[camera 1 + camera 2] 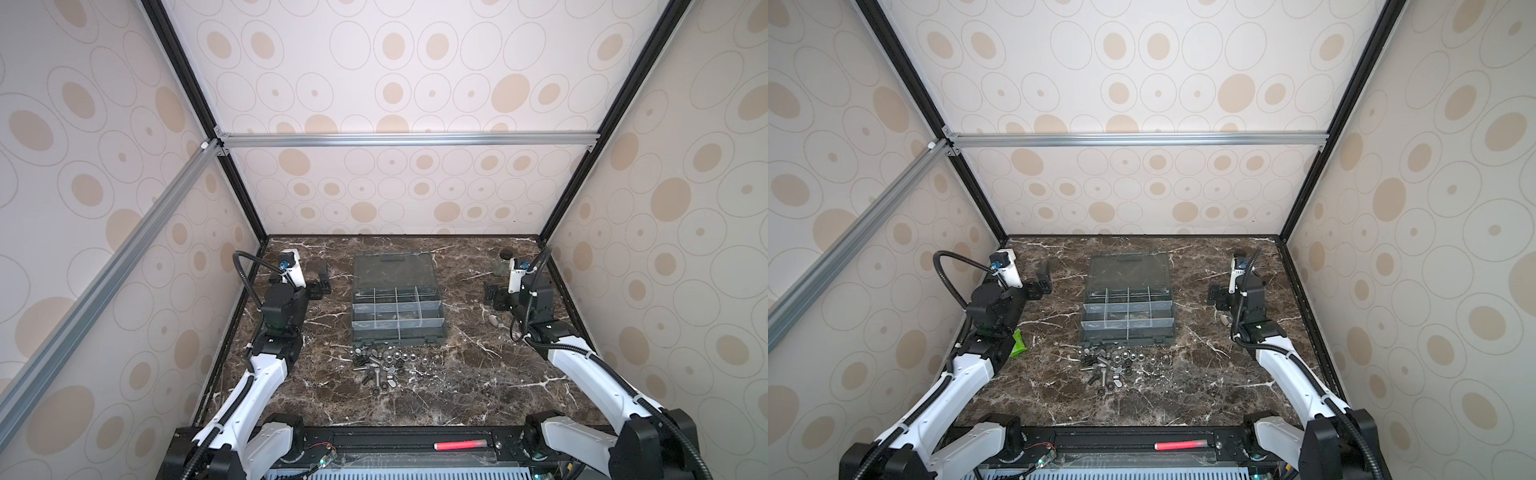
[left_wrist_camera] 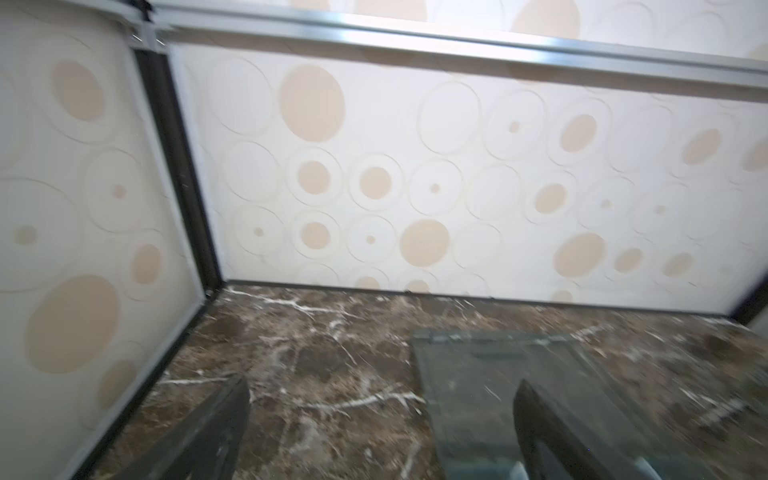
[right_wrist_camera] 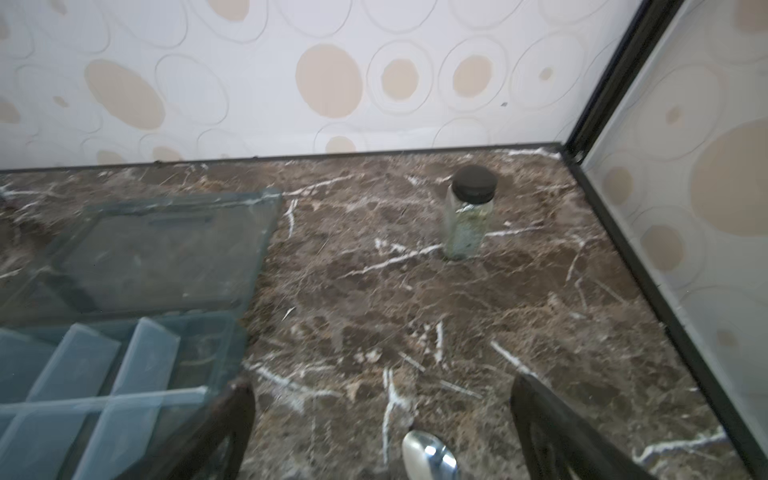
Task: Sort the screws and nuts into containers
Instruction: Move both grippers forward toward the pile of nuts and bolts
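Note:
Several screws and nuts point(image 1: 381, 365) lie in a loose pile point(image 1: 1116, 368) on the marble table, just in front of the grey organizer box. Its containers point(image 1: 397, 309) form a grid of compartments point(image 1: 1127, 313) and look empty; the clear lid point(image 1: 392, 270) lies open behind them. My left gripper point(image 1: 298, 277) hovers left of the box, open and empty point(image 2: 382, 388), with the lid point(image 2: 478, 374) partly under one finger. My right gripper point(image 1: 505, 297) is right of the box, open and empty point(image 3: 382, 384). In the right wrist view the compartments point(image 3: 104, 374) lie beside one finger.
A glass jar with a black lid point(image 3: 467, 216) stands at the back right point(image 1: 500, 262). A metal spoon point(image 3: 430, 457) lies on the table under my right gripper point(image 1: 494, 320). Something green point(image 1: 1017, 343) lies by the left arm. Patterned walls enclose three sides.

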### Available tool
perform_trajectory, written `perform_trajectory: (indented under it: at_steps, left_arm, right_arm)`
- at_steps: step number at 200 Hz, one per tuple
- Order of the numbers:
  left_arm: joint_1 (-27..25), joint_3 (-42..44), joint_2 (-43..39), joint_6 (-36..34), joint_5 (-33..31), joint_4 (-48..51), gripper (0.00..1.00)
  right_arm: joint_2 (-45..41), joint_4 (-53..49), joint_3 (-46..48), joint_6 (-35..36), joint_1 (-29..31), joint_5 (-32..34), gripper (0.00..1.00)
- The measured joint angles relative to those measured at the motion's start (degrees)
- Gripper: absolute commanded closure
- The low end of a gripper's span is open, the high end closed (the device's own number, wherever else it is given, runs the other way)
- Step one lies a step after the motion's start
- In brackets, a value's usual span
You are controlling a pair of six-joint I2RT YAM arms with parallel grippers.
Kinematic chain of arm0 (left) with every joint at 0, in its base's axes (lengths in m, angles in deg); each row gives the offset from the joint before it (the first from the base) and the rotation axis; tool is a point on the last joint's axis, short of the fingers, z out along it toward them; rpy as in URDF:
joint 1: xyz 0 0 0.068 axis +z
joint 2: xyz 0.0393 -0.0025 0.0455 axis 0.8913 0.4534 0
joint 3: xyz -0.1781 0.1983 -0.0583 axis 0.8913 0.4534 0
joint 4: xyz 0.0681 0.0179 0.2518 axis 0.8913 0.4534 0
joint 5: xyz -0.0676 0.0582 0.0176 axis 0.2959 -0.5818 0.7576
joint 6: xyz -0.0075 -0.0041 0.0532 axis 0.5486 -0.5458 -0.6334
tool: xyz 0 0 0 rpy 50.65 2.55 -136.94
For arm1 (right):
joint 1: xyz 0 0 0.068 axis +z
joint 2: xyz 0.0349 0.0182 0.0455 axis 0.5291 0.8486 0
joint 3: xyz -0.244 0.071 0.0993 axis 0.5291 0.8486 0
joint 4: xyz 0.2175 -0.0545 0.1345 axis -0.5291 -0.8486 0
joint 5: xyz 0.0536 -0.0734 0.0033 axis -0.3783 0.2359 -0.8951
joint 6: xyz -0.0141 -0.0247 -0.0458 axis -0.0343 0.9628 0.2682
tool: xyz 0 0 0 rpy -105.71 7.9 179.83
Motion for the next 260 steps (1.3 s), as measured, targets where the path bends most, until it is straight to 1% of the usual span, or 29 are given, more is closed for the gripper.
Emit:
perform_trajectory:
  at_steps: [11,38,61,84,120,152,183,212,242,260]
  left_arm:
    - [-0.2,-0.1,-1.5,1.4,3.9,4.1,0.01]
    - [-0.8,3.1,-7.1,5.9,8.2,10.0,0.02]
    - [-1.4,6.7,-11.8,9.2,10.3,13.9,0.04]
    - [-2.2,8.5,-14.1,11.1,11.0,18.0,0.08]
    - [-3.3,10.6,-16.1,13.2,10.8,23.0,0.13]
    - [-4.8,11.8,-16.3,15.0,10.4,25.5,0.20]
    - [-7.7,12.0,-15.3,16.8,8.6,27.2,0.25]
    - [-10.7,12.0,-13.8,18.2,6.6,28.9,0.30]
    - [-13.4,12.1,-11.4,19.7,5.6,29.3,0.34]
    - [-14.9,12.1,-9.7,20.2,4.7,29.8,0.38]
  right_arm:
    - [-0.1,-5.4,-0.9,-1.7,1.5,-0.8,0.01]
    - [-0.5,-16.9,-1.0,-6.3,6.6,-3.0,0.00]
    - [-3.0,-21.4,-0.3,-10.8,11.5,-3.9,0.01]
    - [-4.8,-24.0,0.2,-15.1,16.5,-3.2,0.01]
    - [-3.7,-26.8,0.4,-19.9,24.1,-1.1,0.02]
    - [-0.3,-27.5,0.4,-23.2,30.2,0.6,0.02]
    - [3.8,-27.4,0.4,-26.1,35.6,1.7,0.04]
    - [7.7,-27.1,0.4,-28.6,38.5,2.6,0.05]
    - [11.4,-26.5,0.1,-30.6,39.7,2.9,0.05]
    - [13.1,-26.1,-0.7,-31.0,40.3,2.9,0.05]
